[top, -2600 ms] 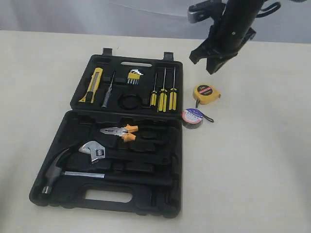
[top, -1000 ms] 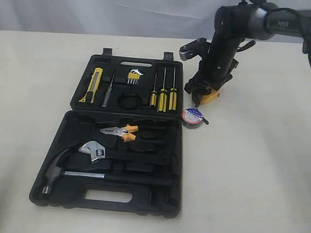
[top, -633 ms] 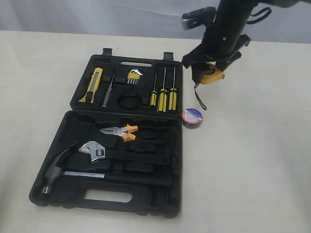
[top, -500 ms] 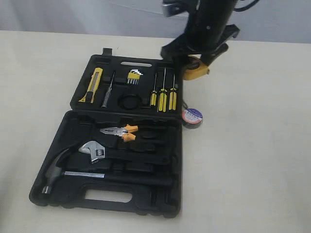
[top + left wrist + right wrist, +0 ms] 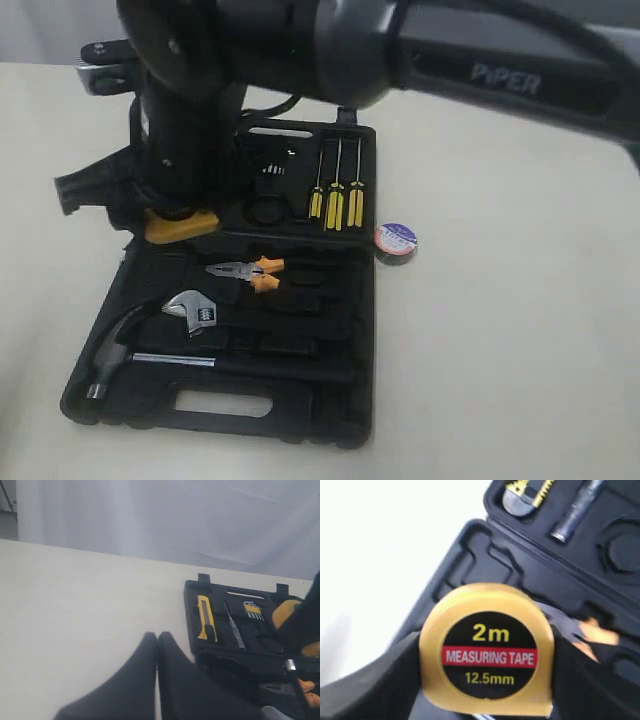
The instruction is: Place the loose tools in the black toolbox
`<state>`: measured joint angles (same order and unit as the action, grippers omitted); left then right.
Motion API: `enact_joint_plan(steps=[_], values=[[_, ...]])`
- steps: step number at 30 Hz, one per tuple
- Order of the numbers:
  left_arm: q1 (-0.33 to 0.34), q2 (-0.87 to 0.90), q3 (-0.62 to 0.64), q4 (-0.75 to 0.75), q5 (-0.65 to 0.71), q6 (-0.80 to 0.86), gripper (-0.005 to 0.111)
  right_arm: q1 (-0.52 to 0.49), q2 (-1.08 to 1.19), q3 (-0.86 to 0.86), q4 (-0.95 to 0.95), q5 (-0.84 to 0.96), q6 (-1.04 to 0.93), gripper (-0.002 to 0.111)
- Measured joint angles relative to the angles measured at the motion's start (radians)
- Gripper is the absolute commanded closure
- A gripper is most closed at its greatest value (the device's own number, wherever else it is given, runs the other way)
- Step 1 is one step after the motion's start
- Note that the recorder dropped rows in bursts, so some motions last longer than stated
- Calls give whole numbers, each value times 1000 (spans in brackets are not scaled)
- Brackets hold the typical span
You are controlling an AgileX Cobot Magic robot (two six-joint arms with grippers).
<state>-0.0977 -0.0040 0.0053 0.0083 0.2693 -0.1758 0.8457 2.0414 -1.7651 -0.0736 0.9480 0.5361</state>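
The right pincer [image 5: 485, 690] is closed on the small yellow tape measure [image 5: 487, 650] — one dark finger on each side of the case, the round label facing up at the wrist camera. The case is squat and nearly round, so it has no long axis to line up. What the next move depends on is what lies straight below. In the exterior view the tape measure hangs at the left edge of the black toolbox [image 5: 320, 420], about over the hinge line between the two halves, with moulded recesses under it. Which recess is meant for it I cannot tell. The right arm reaches across the middle and is the only one placed for the drop. The left pincer [image 5: 157, 645] is to the left of the case over bare surface, its fingers together on nothing. Further along the case, the pliers [image 5: 248, 271] lie in the near half and the utility knife [image 5: 206, 625] in the far half. The roll of electrical tape [image 5: 395, 242] is outside, on the surface [image 5: 500, 350] just beside the case's right wall — my guess is that it goes next. Behind everything hangs a pale curtain [image 5: 175, 515].
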Motion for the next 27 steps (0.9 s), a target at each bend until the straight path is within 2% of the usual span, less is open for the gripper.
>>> enact_joint_plan(steps=[4, 15, 19, 22, 27], values=[[0, 0, 0, 0, 0, 0, 107, 13, 66, 0, -14, -83, 117, 109], [0, 0, 0, 0, 0, 0, 107, 15, 200, 0, -25, -224, 227, 109], [0, 0, 0, 0, 0, 0, 107, 15, 213, 0, -77, -268, 257, 109], [0, 0, 0, 0, 0, 0, 107, 15, 213, 0, -189, -288, 332, 109], [0, 0, 0, 0, 0, 0, 107, 15, 214, 0, -209, -288, 354, 109]])
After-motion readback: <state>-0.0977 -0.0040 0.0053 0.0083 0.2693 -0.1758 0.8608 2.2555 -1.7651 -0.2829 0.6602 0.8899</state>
